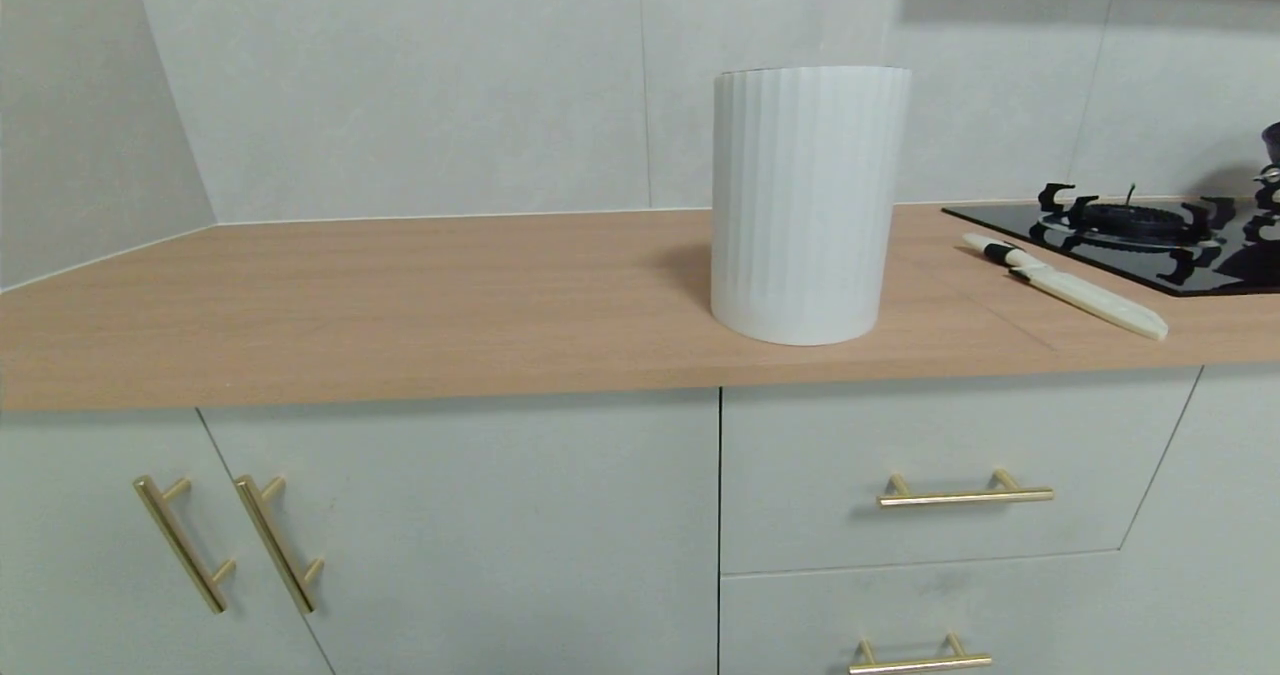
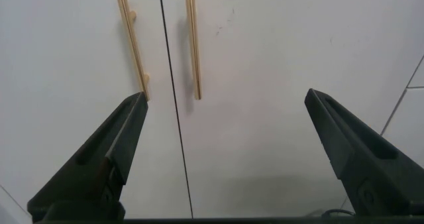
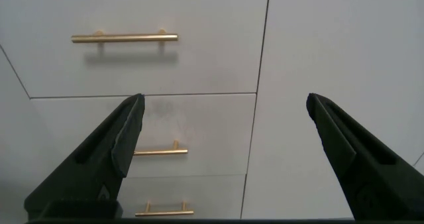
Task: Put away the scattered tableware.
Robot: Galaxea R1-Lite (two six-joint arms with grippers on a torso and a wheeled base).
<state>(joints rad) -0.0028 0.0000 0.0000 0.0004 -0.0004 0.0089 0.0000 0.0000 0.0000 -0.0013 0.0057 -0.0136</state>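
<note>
One knife (image 1: 1065,285) on countertop (image 1: 400,295), left tool (image 2: 226,95), right tool (image 3: 224,97) gaping at cabinets (image 1: 460,515) below

One white ribbed container (image 1: 800,205) on one wooden countertop (image 1: 400,295), with one white knife (image 1: 1065,287) to the container's right and one black hob (image 1: 1150,260) farther right again, one burner grate (image 1: 1125,217) counted on it. Below the container and to its left, two vertical gold door handles (image 1: 180,543) side by side; below it and slightly right, three horizontal drawer handles (image 3: 124,36) stacked one under another. Two grippers, left gripper (image 2: 226,95) and right gripper (image 3: 225,97), two fingers apiece.
</note>
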